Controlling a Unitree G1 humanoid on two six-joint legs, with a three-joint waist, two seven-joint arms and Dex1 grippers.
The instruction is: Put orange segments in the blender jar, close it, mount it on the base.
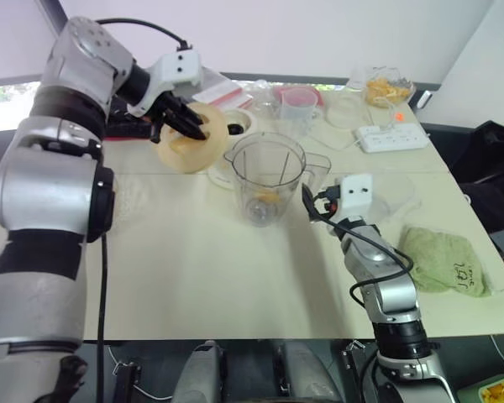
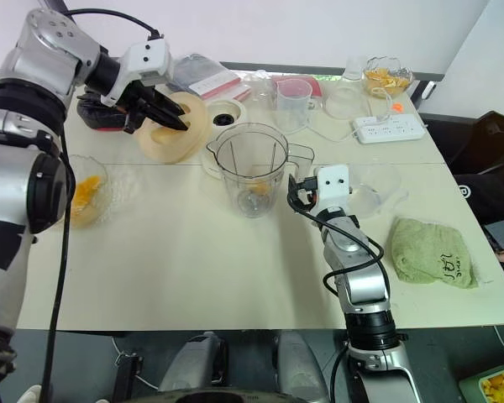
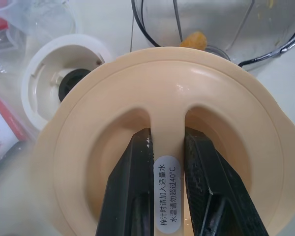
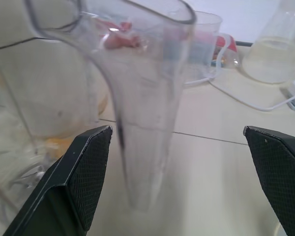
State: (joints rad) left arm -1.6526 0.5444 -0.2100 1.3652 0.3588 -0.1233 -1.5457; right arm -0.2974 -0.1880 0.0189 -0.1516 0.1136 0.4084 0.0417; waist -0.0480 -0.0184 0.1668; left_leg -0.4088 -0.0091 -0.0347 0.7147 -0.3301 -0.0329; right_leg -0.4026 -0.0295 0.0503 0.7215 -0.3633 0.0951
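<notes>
The clear blender jar (image 2: 252, 164) stands at the table's middle with orange segments (image 2: 254, 188) at its bottom, also seen in the left wrist view as orange segments (image 3: 194, 39). My left gripper (image 3: 168, 133) is shut on the centre ridge of a pale yellow lid (image 1: 193, 143), held tilted above the table, left of and behind the jar. The cream-white base (image 2: 224, 113) with its dark socket sits just right of the lid. My right gripper (image 4: 177, 130) is open and level at the jar's right side, with the jar handle (image 4: 142, 123) between its fingers, untouched.
A clear bowl (image 2: 84, 197) of orange pieces sits at the left. Behind the jar are a pink-rimmed cup (image 2: 294, 101), a power strip (image 2: 391, 128) and a bowl of peel scraps (image 2: 386, 80). A green cloth (image 2: 433, 252) lies at the right, beside a clear bowl (image 2: 374, 189).
</notes>
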